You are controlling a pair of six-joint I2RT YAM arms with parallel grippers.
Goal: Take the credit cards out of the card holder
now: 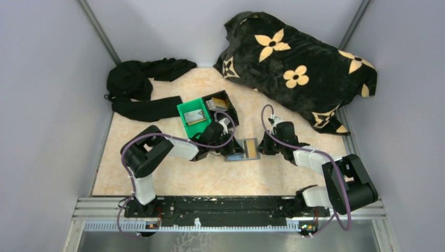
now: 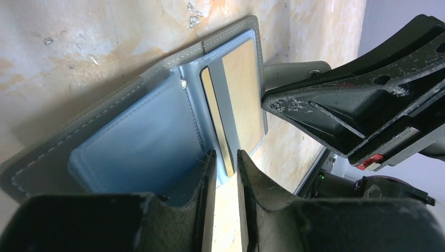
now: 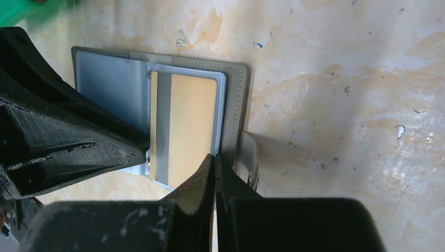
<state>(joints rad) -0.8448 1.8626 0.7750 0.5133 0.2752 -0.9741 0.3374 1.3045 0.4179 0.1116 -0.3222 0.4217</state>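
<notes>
Slim grey-blue bifold card holder (image 2: 131, 142) lies open and flat on the mottled beige table (image 3: 341, 105), btwn the two arms. One thin golden-tan card (image 2: 244, 100) w/ a grey stripe sits in its right-hand pocket; the left pocket looks empty. A silvery-grey card (image 1: 195, 116) lies in the green plastic bin (image 1: 183, 113) behind, so the job looks part-done.

Left gripper (image 2: 223, 170): jaws a narrow slit apart, right at the near end of the golden-tan card. Can't tell if the pads touch it.

Right gripper (image 3: 215, 160): jaws pressed together, tips down on the holder's outer border beside the strap tab, seemingly pinning it.

Risks, as I judge them:
- The slit sits over both card edge and pocket lip, so the jaws may nip the pocket film too. Card then won't slide and the holder drags along.
- If the right tips slip off the border, the holder lifts or folds shut w/ the pull.
- Pulling at an angle to the pocket could jam or bend the card at a corner.
- The grippers are v. close; a wide swing by either could bump the other.
</notes>
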